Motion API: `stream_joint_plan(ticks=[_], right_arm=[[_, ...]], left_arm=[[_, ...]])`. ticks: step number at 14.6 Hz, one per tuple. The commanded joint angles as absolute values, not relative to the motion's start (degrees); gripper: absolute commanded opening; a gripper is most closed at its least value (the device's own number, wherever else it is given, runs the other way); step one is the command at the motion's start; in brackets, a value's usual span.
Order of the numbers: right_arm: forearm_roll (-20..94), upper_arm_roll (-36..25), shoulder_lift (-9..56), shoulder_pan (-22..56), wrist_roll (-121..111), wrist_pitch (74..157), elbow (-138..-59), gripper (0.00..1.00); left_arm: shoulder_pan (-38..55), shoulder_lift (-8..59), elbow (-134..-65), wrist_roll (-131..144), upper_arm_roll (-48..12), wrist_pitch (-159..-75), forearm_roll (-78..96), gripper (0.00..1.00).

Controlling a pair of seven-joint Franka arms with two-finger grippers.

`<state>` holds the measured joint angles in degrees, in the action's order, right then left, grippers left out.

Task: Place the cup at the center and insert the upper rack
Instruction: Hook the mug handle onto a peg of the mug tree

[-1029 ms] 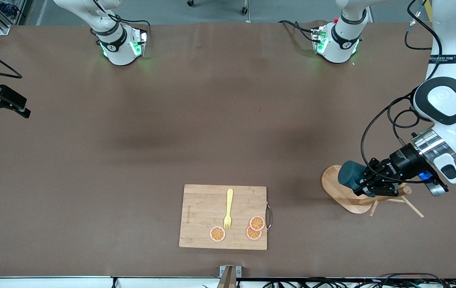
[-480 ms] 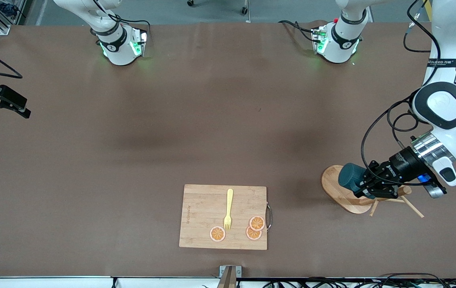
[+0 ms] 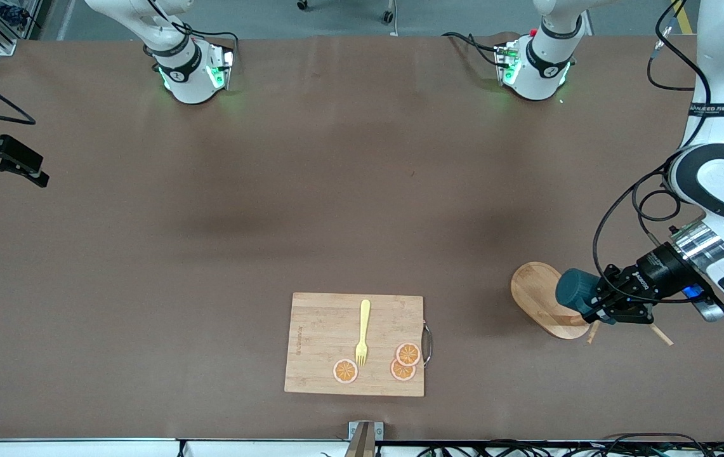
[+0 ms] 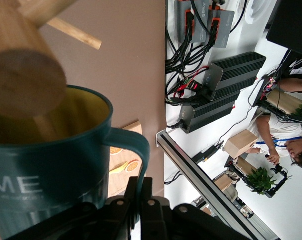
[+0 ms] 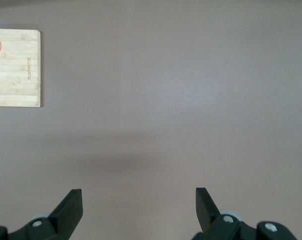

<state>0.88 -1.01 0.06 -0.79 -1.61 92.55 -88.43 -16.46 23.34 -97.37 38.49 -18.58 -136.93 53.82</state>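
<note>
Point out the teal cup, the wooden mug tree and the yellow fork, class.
cup (image 3: 572, 290), front view, its ribbed side.
mug tree (image 3: 536, 294), front view, bare part of its oval base.
fork (image 3: 363, 331), front view, middle of its handle.

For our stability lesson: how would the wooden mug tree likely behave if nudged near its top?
The mug tree looks stiff, being solid wood. Its tall post over a flat oval base suggests that it may tip rather than slide. The thin pegs look breakable.
</note>
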Motion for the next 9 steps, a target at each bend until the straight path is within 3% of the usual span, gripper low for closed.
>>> stream_joint_plan(ticks=[1, 9], right_arm=[[1.14, -1.14, -0.53, -0.88, -1.85, 92.20, -89.30, 1.00], [1.14, -1.06, -0.53, -0.53, -1.85, 92.20, -89.30, 1.00]], left_arm=[[-17.40, 24.87, -95.71, 37.35, -18.98, -137.20, 55.46, 0.01], [-18.19, 25.93, -95.01, 37.35, -18.72, -137.20, 56.16, 0.07]])
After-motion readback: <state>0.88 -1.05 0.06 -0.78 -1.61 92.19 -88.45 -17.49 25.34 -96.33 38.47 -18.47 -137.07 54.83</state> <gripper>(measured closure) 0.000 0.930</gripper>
